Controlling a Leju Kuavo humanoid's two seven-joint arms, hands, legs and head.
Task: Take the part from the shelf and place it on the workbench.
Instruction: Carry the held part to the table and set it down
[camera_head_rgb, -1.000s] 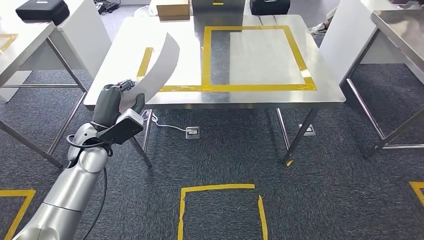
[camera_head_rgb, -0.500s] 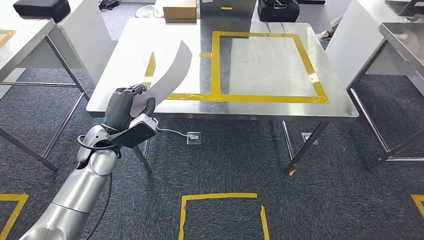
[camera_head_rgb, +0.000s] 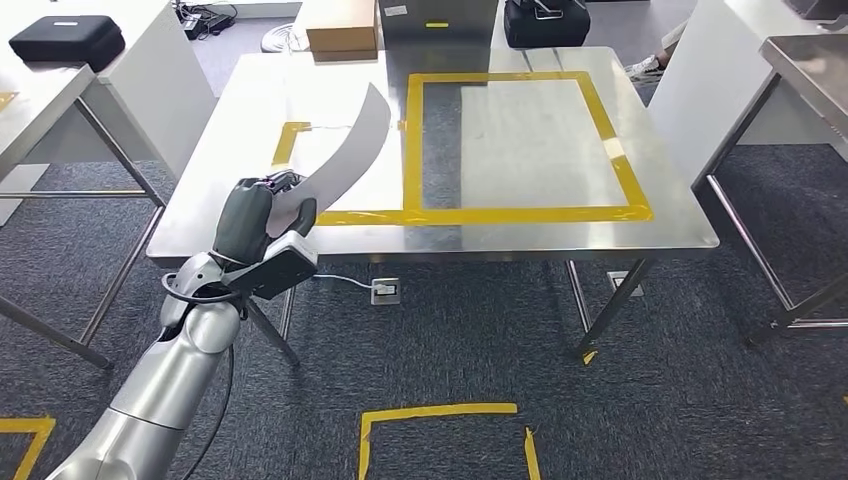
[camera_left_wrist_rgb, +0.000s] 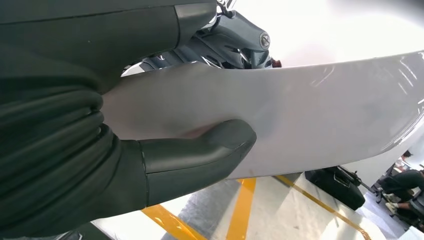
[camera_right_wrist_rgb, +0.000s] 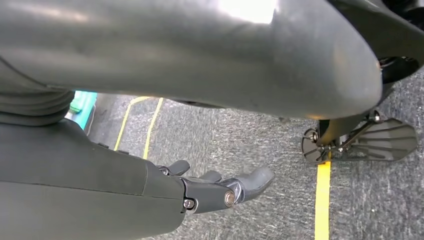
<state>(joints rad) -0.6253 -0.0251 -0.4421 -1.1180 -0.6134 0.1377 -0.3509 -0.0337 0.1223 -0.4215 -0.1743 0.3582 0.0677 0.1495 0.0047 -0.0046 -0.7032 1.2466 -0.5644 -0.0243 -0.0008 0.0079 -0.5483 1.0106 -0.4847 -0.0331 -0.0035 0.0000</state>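
Observation:
The part (camera_head_rgb: 350, 150) is a thin, curved white sheet. My left hand (camera_head_rgb: 262, 205) grips its lower end and holds it upright over the front left corner of the steel workbench (camera_head_rgb: 520, 130). In the left wrist view the thumb (camera_left_wrist_rgb: 200, 155) presses on the white part (camera_left_wrist_rgb: 310, 115), with the darker fingers behind it. A yellow tape rectangle (camera_head_rgb: 625, 170) is marked on the bench to the right of the part. My right hand (camera_right_wrist_rgb: 220, 187) hangs above the carpet, holding nothing, with its fingers loosely extended.
A cardboard box (camera_head_rgb: 343, 25), a grey box (camera_head_rgb: 437, 20) and a black case (camera_head_rgb: 545, 20) stand along the bench's far edge. Other tables stand at the left (camera_head_rgb: 40, 90) and right (camera_head_rgb: 810, 70). A socket (camera_head_rgb: 385, 291) lies under the bench, and a yellow tape square (camera_head_rgb: 440, 440) marks the carpet.
The whole view has shifted as the camera moved; the bench now lies nearer. My left hand, still holding the part, has come up to the bench's front left edge.

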